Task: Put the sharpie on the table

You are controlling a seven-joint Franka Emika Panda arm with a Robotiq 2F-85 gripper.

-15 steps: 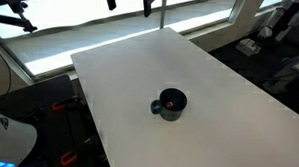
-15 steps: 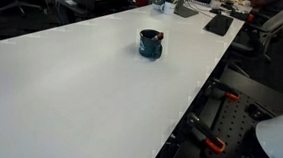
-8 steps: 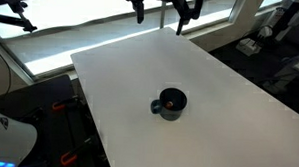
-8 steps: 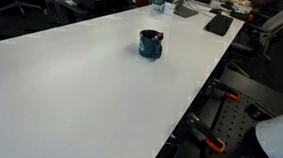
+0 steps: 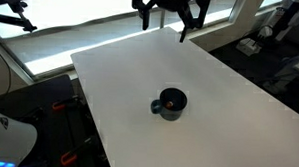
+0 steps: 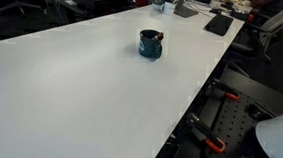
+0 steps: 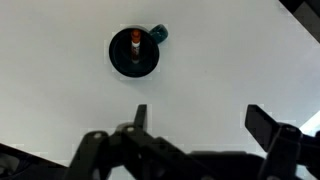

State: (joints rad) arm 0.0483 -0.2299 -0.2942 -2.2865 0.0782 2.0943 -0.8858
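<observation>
Lowered further, the open, empty black gripper (image 5: 164, 24) approaches; next, descend onto red-tipped sharpie (image 7: 134, 40) upright in dark round mug (image 7: 117, 56).

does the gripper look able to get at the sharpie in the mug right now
Probably yes. The gripper hangs open high over the table, with nothing standing between it and the mug. The sharpie stands upright in the mug, tip up, so a grasp from above looks free.

Both exterior views angle down across the table (image 5: 229, 106), the wrist view straight down; all share the mug (image 7: 134, 63).
</observation>
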